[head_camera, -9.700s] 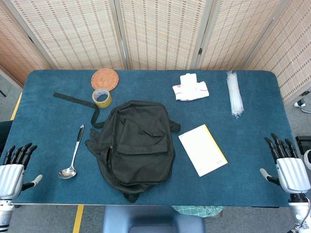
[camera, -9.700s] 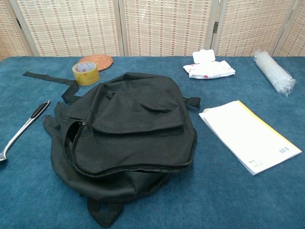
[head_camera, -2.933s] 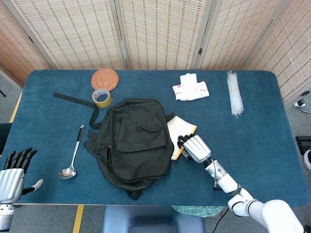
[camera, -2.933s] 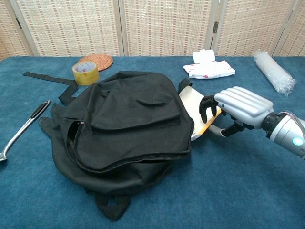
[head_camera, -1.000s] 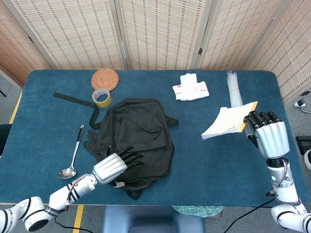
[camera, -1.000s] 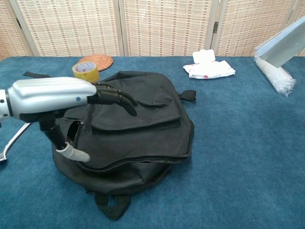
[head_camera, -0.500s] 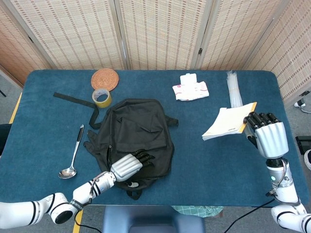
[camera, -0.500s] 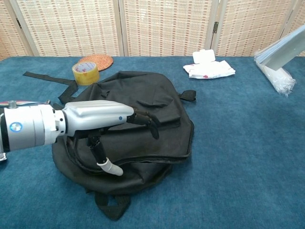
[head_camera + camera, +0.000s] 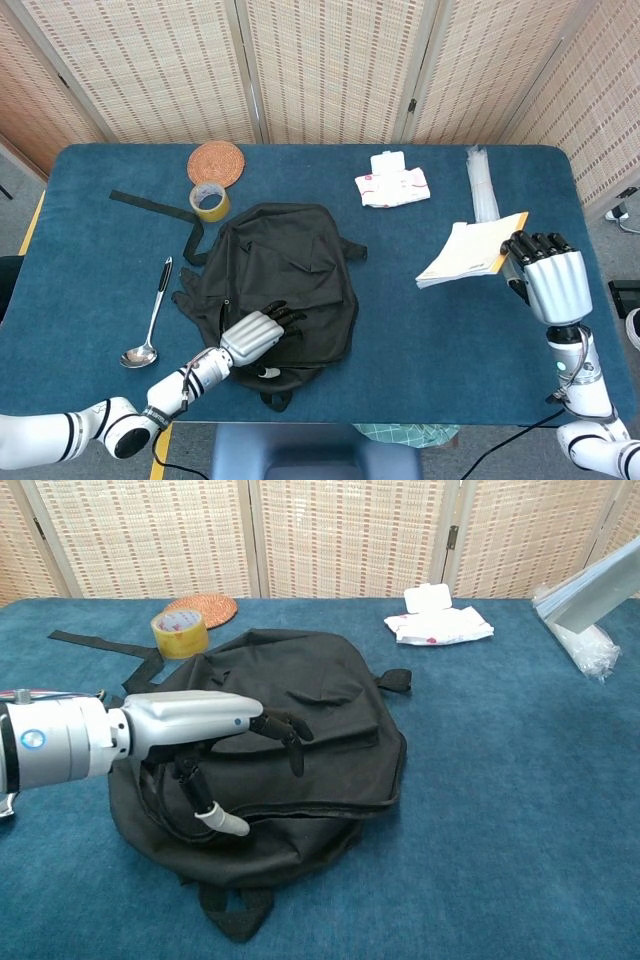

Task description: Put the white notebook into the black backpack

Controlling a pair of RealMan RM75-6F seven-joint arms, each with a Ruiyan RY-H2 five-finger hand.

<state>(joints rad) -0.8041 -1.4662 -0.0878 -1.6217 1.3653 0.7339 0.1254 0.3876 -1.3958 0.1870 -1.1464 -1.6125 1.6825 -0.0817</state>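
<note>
At the right of the head view, the right hand gripped the white notebook clear of the worktop, waiting (probably). The left hand, fingers curled, rested on the black backpack by its zipper, likely to open it.

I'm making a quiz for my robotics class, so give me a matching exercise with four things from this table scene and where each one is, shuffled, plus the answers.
Things:
1. white notebook
2. left hand
3. tape roll
4. ladle

Places:
A. beside the woven coaster
B. lying left of the black backpack
C. held up off the table by the right hand
D. over the backpack's near part

Pairs: 1-C, 2-D, 3-A, 4-B
</note>
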